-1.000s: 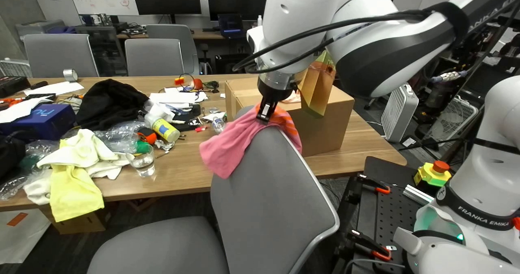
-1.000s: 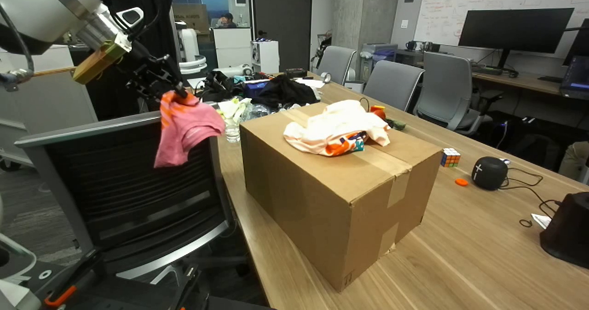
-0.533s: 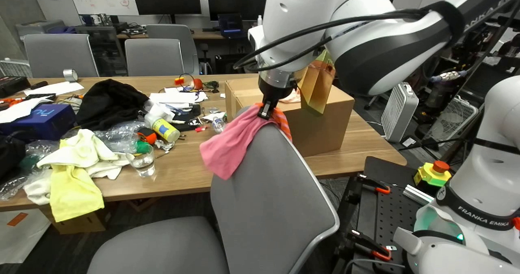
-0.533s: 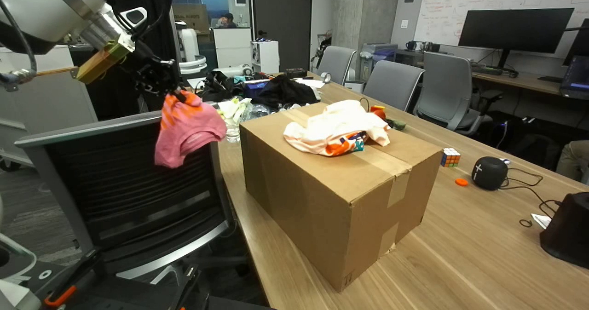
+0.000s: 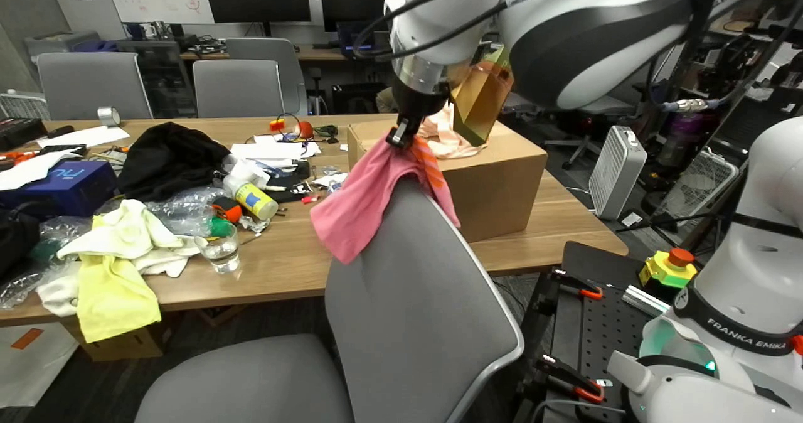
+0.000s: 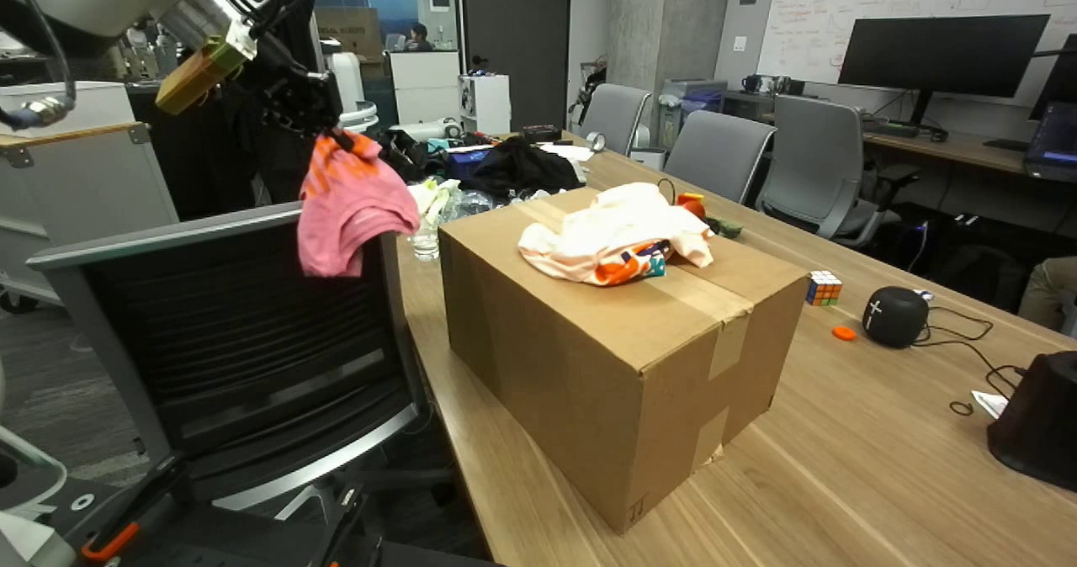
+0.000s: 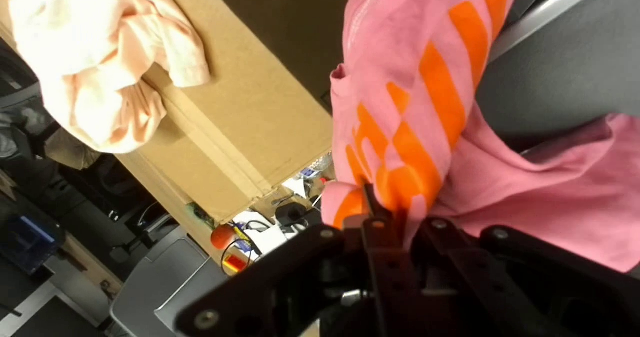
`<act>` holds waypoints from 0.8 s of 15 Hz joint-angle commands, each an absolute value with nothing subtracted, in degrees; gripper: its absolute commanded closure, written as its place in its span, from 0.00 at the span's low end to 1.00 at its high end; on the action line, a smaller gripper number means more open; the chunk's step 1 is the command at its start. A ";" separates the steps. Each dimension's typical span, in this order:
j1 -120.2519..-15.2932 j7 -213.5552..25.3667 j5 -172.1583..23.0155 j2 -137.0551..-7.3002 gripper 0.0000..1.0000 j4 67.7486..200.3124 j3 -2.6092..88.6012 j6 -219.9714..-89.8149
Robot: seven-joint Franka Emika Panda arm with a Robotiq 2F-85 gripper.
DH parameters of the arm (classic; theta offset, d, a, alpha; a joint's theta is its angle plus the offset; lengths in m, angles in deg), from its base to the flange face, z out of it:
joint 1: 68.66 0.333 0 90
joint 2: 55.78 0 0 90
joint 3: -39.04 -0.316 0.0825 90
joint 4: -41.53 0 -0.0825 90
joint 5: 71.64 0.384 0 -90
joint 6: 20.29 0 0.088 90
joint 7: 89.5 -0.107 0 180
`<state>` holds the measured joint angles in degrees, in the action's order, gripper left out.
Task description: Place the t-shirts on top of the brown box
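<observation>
My gripper (image 5: 399,137) is shut on a bunched-up part of the pink t-shirt (image 5: 354,209) with orange stripes, above the grey chair's backrest. The pink t-shirt (image 6: 358,209) is pulled up into a peak, and its lower folds hang on both sides of the backrest's top edge. In the wrist view, orange-striped cloth gathers at the fingers (image 7: 375,202), whose tips are partly buried in it. A pale t-shirt (image 6: 614,226) lies crumpled on top of the brown box (image 6: 538,340), which stands on the table beyond the chair.
The chair backrest (image 5: 426,291) stands between the robot base and the table (image 5: 282,247). A glass of water (image 5: 221,253), a yellow cloth (image 5: 119,297) and a black cloth (image 5: 172,159) lie left of the box. A round speaker (image 6: 896,316) and a cube puzzle (image 6: 823,288) sit beside the box.
My gripper has shut on the pink t-shirt and risen, drawing the cloth up into a peak above the backrest's top edge. The pale t-shirt and the box have not moved.
</observation>
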<state>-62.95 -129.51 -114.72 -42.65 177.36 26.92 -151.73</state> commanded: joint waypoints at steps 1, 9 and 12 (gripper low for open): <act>-64.30 -129.99 -113.25 -41.08 0.96 172.70 28.17 -151.03; -68.68 -132.83 -115.02 -42.60 0.96 166.50 29.89 -149.59; -71.05 -134.85 -115.90 -44.24 0.96 164.69 31.41 -147.43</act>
<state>-69.27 -132.20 -114.23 -42.02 168.10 30.36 -149.73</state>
